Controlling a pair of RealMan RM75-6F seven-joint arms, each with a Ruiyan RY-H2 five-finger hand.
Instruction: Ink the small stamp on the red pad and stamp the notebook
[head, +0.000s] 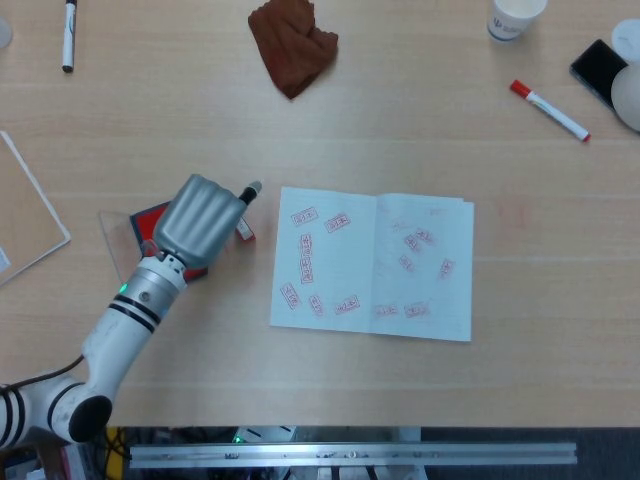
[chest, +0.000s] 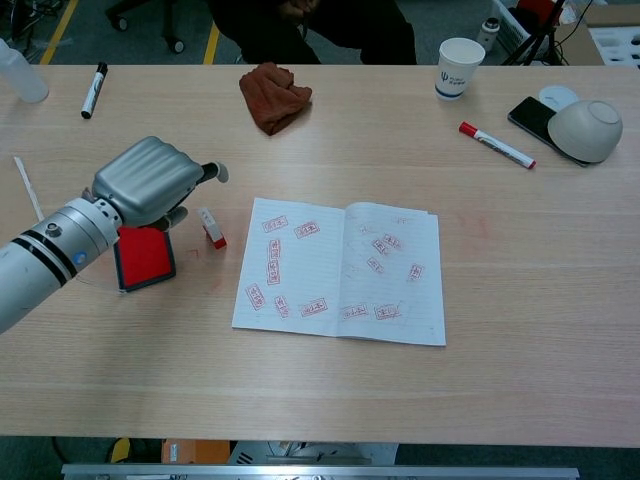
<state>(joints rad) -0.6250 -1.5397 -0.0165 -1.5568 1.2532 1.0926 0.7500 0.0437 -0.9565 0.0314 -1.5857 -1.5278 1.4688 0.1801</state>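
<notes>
The small stamp (head: 245, 231) (chest: 210, 227), white with a red base, stands alone on the table between the red ink pad and the notebook. My left hand (head: 198, 220) (chest: 146, 183) hovers just left of it, over the pad's right part, holding nothing, with one finger stretched toward the stamp. The red pad (head: 148, 222) (chest: 143, 256) lies partly hidden under the hand in the head view. The open notebook (head: 372, 265) (chest: 340, 272) carries several red stamp marks on both pages. My right hand is in neither view.
A brown cloth (head: 293, 44) lies at the back, a black marker (head: 68, 35) at the far left. A red marker (head: 550, 110), paper cup (chest: 459, 67), phone (head: 599, 66) and bowl (chest: 586, 131) sit back right. A clear sheet (head: 35, 215) lies at the left edge.
</notes>
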